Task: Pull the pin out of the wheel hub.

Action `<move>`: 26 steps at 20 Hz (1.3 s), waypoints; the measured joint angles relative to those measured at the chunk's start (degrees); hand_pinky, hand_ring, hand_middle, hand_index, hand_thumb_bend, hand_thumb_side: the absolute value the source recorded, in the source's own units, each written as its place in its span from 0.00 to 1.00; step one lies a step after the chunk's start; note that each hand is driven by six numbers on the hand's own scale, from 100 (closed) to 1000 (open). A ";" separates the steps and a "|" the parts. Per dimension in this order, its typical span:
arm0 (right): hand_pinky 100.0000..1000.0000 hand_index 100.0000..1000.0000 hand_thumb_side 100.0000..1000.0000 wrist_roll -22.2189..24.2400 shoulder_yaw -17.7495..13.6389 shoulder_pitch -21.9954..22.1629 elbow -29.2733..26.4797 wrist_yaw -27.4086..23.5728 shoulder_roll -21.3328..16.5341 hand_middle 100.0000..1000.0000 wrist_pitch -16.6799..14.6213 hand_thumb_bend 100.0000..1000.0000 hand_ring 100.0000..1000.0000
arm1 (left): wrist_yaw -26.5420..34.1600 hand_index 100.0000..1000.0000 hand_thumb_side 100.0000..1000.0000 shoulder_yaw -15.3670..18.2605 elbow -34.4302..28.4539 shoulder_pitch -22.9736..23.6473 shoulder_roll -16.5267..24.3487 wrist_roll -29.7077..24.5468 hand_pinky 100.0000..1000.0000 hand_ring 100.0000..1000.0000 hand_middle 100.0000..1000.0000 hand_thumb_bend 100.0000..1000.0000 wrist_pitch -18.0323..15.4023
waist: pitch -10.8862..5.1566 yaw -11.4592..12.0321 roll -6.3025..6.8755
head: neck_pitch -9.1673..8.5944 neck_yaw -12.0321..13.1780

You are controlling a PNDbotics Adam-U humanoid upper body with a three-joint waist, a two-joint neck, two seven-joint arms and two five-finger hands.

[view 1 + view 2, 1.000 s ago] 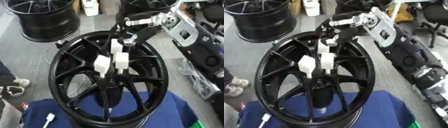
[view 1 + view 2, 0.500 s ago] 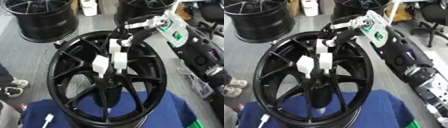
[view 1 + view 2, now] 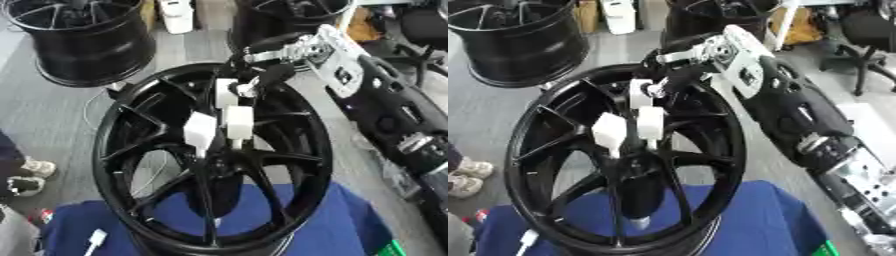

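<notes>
We can't make out pin at wheel hub (image 3: 219, 150); right hand (image 3: 229, 112) is at rear white block. Finger curl unreadable. Left hand unseen.

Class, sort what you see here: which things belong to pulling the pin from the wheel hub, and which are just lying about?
Part of the job:
- black wheel
- its hub
- right robot hand, white fingertips reaching down at the rear white block

Lying about:
- blue cloth under the wheel
- spare black wheel behind
- white connector on the cloth
- office chair

The pin itself cannot be made out.
</notes>
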 measured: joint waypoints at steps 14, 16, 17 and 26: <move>0.78 0.94 0.96 -0.23 1.50 -0.26 -1.14 -2.29 0.00 0.84 -0.23 0.00 0.81 | -0.14 0.69 0.61 0.00 0.28 0.00 0.00 -0.04 0.72 0.45 0.50 0.55 -0.05 | 0.09 -0.08 0.01 | -0.02 -0.07; 0.79 0.94 0.95 -0.27 2.05 -0.26 -1.60 -2.64 0.00 0.84 -0.28 0.00 0.81 | -0.16 0.69 0.61 0.00 0.28 0.01 0.00 -0.04 0.72 0.45 0.50 0.55 -0.05 | 0.10 -0.08 0.01 | -0.02 -0.10; 0.79 0.94 0.94 -0.32 2.35 -0.26 -1.78 -2.67 0.00 0.84 -0.32 0.00 0.81 | -0.17 0.69 0.61 0.00 0.29 0.01 0.00 -0.04 0.72 0.45 0.50 0.55 -0.05 | 0.10 -0.08 0.00 | -0.02 -0.11; 0.79 0.93 0.73 -1.48 3.64 -0.33 -2.22 -0.66 0.72 0.82 -1.48 0.00 0.82 | -0.17 0.69 0.61 0.00 0.29 0.01 -0.27 -0.08 0.72 0.45 0.50 0.55 -0.05 | 0.12 0.06 -0.01 | -0.03 -0.49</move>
